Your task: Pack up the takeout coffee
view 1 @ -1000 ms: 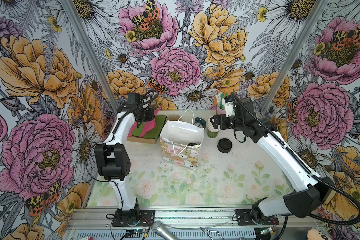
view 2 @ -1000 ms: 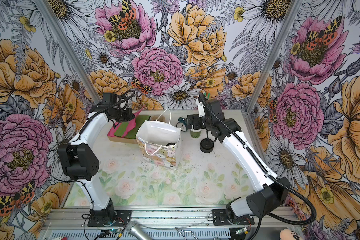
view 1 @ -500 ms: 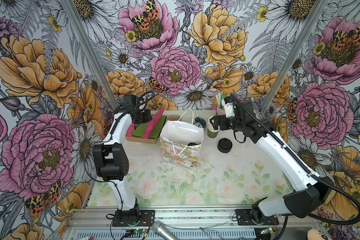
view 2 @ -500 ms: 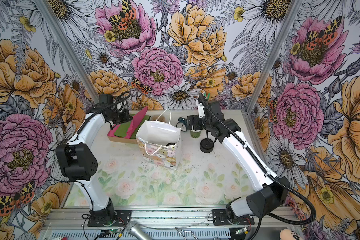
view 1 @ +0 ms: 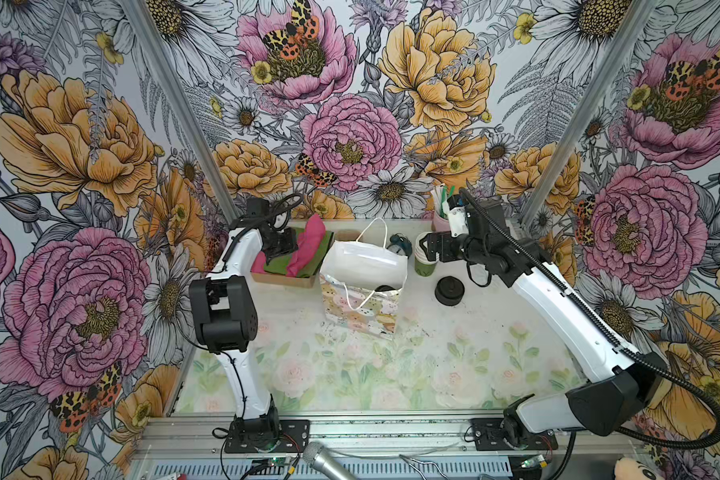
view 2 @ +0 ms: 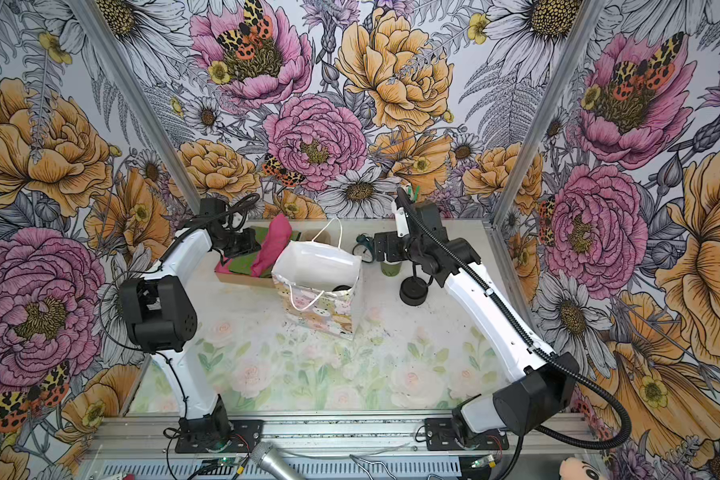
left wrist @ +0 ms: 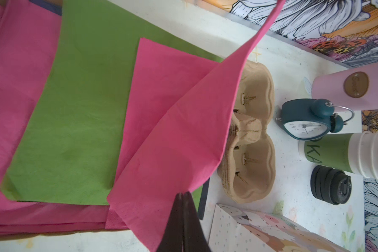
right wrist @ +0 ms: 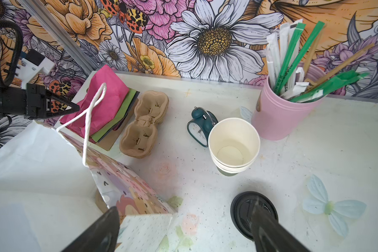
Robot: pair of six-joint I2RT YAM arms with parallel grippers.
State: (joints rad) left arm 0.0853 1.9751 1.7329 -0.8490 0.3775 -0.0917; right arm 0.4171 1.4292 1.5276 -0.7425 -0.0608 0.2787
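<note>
**Item 1, takeout coffee** (view 1: 385,288) (view 2: 341,288): in both top views we find only its black lid, low inside the gift bag (view 1: 362,309) against the bag's right wall. The cup body is hidden from us.

**Item 2, gift bag:** patterned, upright mid-table (view 1: 474,353), mouth open, with white cord handles.

**Item 3, left gripper** (left wrist: 182,197): jaws pinched together on the edge of a pink napkin (left wrist: 183,131). The napkin hangs lifted and folded above the napkin stack (left wrist: 79,109) of pink and green sheets. The stack sits far left on a brown tray (view 1: 283,279).

**Item 4, right gripper** (right wrist: 184,205): jaws spread wide with nothing between them. We place it right of the bag, just beside the top of the cup stack (right wrist: 234,141).

**Item 5, cup stack:** white cups nested in a green bottom cup, upright, with the top cup empty.

**Item 6, pile of lids** (view 1: 449,290): black and squat, near and right of the cup stack and apart from it.

**Item 7, alarm clock** (left wrist: 303,124): dark teal, beyond the bag, between the cup carrier (right wrist: 142,128) and the cup stack.

**Item 8, cup carrier:** brown pulp, two wells, just right of the napkin stack.

**Item 9, pink holder** (right wrist: 279,113): far right, filled with wrapped straws and stirrers.
</note>
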